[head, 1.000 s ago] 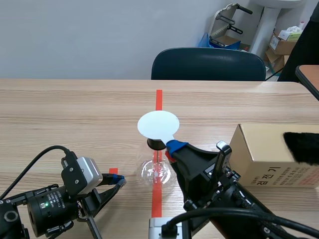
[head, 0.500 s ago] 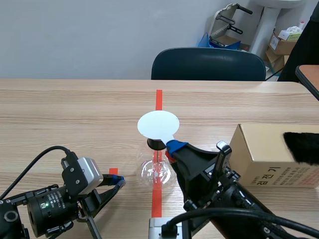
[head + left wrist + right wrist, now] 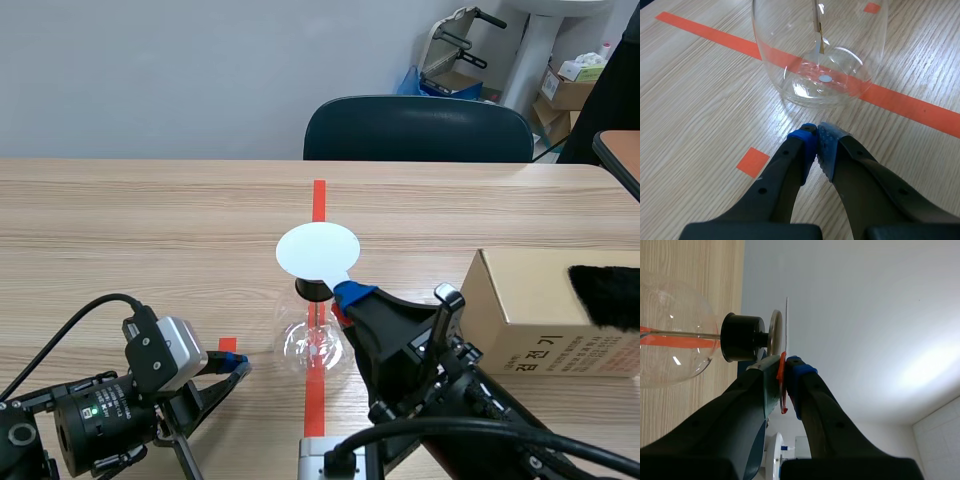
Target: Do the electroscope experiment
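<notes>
White round paddle, disc in plain view, pinched in right tool (image 3: 785, 371); left tool (image 3: 816, 135) closed beside flask (image 3: 790, 60).

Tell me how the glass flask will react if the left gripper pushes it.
The glass flask looks thin-walled and rounded, so it probably slides or rocks easily and is fragile. Its black stopper and top plate sit high, so it may tip.
</notes>
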